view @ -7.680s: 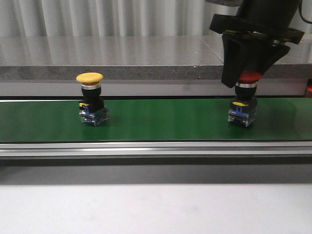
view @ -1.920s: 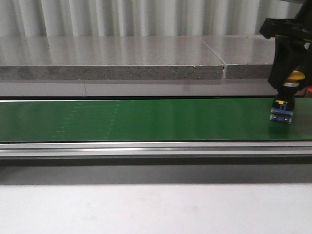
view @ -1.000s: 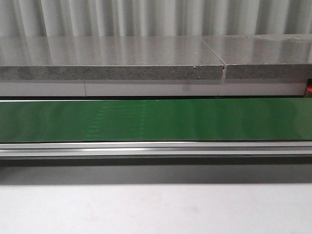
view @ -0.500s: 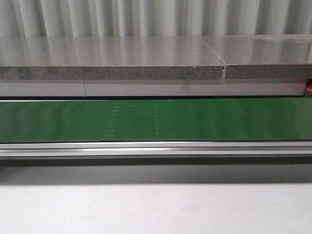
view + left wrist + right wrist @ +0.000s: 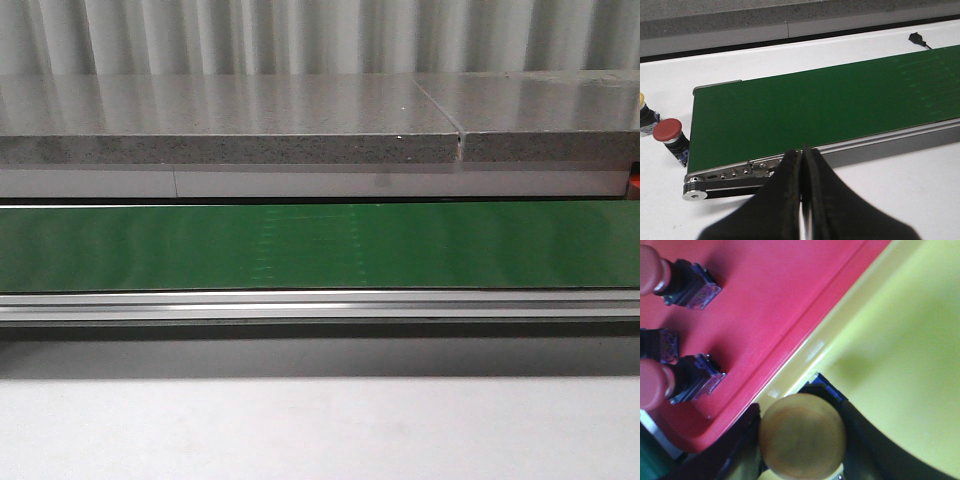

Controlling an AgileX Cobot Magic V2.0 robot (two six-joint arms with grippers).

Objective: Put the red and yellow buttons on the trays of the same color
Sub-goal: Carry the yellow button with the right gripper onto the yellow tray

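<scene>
In the right wrist view my right gripper [image 5: 801,426] is shut on a yellow button [image 5: 802,437], whose round cap fills the space between the dark fingers. It hangs over the edge of the yellow tray [image 5: 900,335], right beside the red tray [image 5: 770,295]. Red buttons [image 5: 651,387] stand upright on the red tray. In the left wrist view my left gripper [image 5: 801,156] is shut on nothing, over the white table near the belt's end. A red button [image 5: 667,131] stands on the table beside that end. A yellow-capped one [image 5: 641,100] shows partly at the frame edge.
The green conveyor belt [image 5: 320,245] runs across the front view with nothing on it, and neither arm shows there. A grey stone ledge [image 5: 230,125] lies behind it. A small black connector [image 5: 915,37] rests on the table beyond the belt.
The right arm carried the yellow button off the belt and out of the front view to the right. The belt has stayed bare since, and its faint marks drift right.
</scene>
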